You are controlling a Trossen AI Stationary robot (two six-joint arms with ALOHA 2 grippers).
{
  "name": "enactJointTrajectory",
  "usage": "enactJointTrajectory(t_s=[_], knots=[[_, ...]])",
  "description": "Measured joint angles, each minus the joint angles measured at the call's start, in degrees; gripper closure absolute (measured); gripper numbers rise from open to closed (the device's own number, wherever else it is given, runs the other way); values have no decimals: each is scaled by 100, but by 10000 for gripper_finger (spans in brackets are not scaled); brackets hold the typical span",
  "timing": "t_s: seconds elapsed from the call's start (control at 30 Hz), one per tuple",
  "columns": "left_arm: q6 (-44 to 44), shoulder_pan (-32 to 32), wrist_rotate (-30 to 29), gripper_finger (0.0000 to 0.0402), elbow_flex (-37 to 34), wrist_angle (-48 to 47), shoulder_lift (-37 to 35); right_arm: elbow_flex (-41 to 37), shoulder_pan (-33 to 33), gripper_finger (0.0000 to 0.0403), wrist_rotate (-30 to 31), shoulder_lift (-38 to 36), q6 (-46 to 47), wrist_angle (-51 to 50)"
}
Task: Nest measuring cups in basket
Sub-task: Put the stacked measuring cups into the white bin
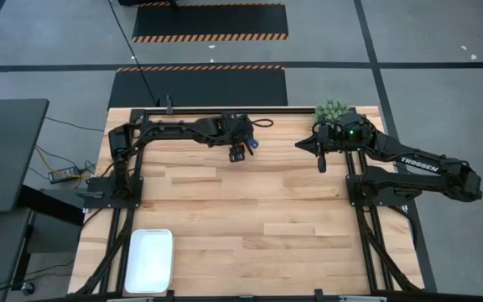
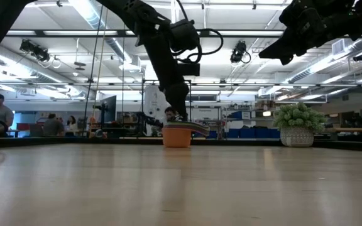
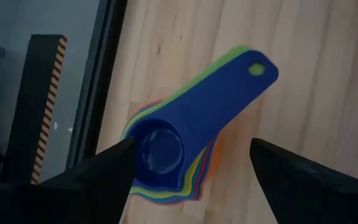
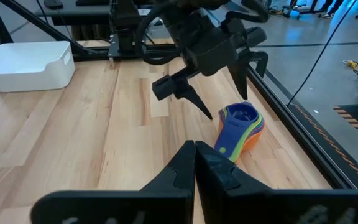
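I have the left hand (image 4: 219,74) spread wide just above the measuring cups (image 4: 240,129), already stacked together on the surface, well apart from the basket (image 1: 148,260). I judge this the pick-up step: next I lower, close on the stack, and carry it to the basket. The right hand (image 1: 321,159) waits beside the stack, fingers together. Its arm reads "TROSSEN".
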Motion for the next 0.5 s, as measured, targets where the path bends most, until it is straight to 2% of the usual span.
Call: enactJointTrajectory(t_s=[0.3, 0.5], knots=[[-169, -425, -1295, 84, -26, 13, 0, 0, 0, 385, 0, 0, 0, 4], [-485, -595, -1737, 84, -31, 39, 222, 0, -2, 385, 0, 0, 0, 4]])
